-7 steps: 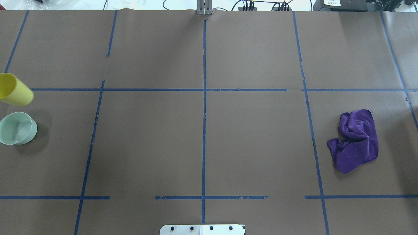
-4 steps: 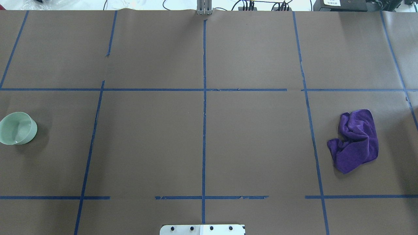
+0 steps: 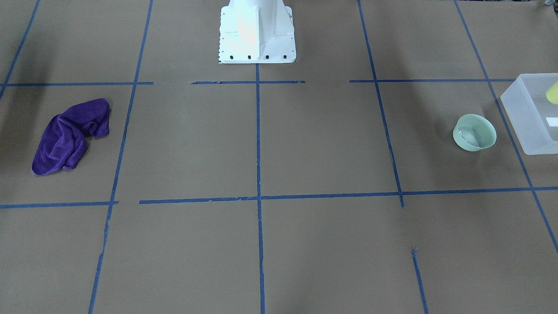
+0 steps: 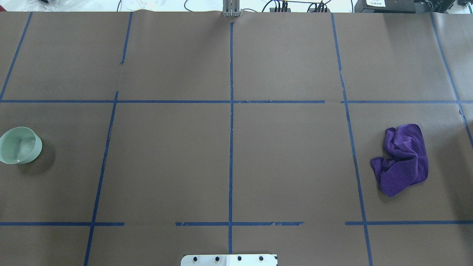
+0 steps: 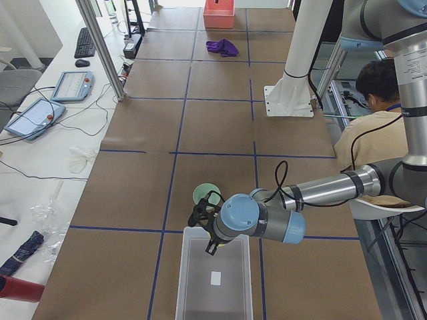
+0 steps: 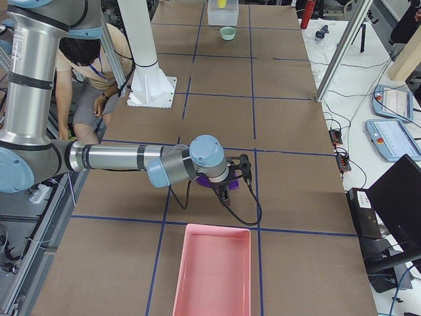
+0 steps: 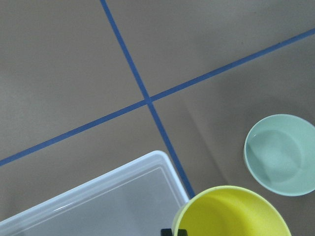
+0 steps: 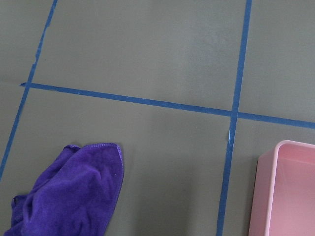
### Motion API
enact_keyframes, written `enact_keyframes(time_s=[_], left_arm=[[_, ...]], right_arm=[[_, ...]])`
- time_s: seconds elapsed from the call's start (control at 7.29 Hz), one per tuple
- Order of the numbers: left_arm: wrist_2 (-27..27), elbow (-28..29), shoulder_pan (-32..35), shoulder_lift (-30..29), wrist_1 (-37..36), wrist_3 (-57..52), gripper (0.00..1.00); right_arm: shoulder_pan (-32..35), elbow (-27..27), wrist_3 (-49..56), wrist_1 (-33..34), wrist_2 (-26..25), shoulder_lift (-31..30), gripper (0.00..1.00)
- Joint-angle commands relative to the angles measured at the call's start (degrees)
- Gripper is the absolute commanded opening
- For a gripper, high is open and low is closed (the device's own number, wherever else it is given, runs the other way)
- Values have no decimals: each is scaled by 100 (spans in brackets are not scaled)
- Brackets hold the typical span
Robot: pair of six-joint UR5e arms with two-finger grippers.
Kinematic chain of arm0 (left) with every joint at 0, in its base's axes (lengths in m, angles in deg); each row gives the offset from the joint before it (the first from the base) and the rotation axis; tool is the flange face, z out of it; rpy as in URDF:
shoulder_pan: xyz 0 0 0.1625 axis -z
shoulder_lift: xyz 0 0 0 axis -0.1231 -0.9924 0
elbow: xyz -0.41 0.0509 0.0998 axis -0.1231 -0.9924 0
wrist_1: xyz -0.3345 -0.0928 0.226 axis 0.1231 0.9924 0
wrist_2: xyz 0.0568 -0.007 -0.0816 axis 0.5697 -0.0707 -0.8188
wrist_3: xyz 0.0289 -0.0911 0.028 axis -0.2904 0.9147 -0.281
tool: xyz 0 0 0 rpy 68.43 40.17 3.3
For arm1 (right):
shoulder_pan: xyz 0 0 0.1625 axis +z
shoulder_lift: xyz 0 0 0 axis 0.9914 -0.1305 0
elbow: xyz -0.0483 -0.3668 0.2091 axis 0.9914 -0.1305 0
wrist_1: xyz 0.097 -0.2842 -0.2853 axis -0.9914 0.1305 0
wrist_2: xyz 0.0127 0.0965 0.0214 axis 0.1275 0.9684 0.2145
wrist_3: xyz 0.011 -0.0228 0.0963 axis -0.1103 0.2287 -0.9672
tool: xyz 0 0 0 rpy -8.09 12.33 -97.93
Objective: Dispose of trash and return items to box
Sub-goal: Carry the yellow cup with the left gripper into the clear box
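Note:
The yellow cup (image 7: 231, 211) fills the bottom of the left wrist view, held in my left gripper (image 5: 205, 230) with a sliver of dark finger (image 7: 172, 231) at its rim. It hangs over the near corner of the frosted white box (image 7: 98, 196). In the front view a yellow edge of the cup (image 3: 552, 92) shows above the box (image 3: 529, 117). The mint-green bowl (image 3: 474, 132) stands upright on the table beside the box and also shows in the overhead view (image 4: 19, 145). My right gripper (image 6: 233, 172) hovers over a purple cloth (image 6: 210, 181); it is wide open.
The purple cloth (image 4: 402, 159) lies crumpled on the robot's right side. A pink bin (image 6: 214, 270) stands past it at the table's end, its corner in the right wrist view (image 8: 285, 191). The robot base (image 3: 257, 30) stands mid-table. A person (image 5: 377, 127) sits behind the robot.
The yellow cup has moved left out of the overhead view. The bowl and the cloth have not moved.

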Motion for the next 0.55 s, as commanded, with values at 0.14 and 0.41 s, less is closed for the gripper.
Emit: enact_keyframes(time_s=[0.14, 0.41], left_arm=[[-21, 898, -25, 152, 1891, 1073, 0], [-90, 1174, -191, 152, 2180, 1120, 0]], right_arm=[[0, -6, 0, 0, 0, 26, 100], [0, -6, 0, 0, 0, 35, 100]])
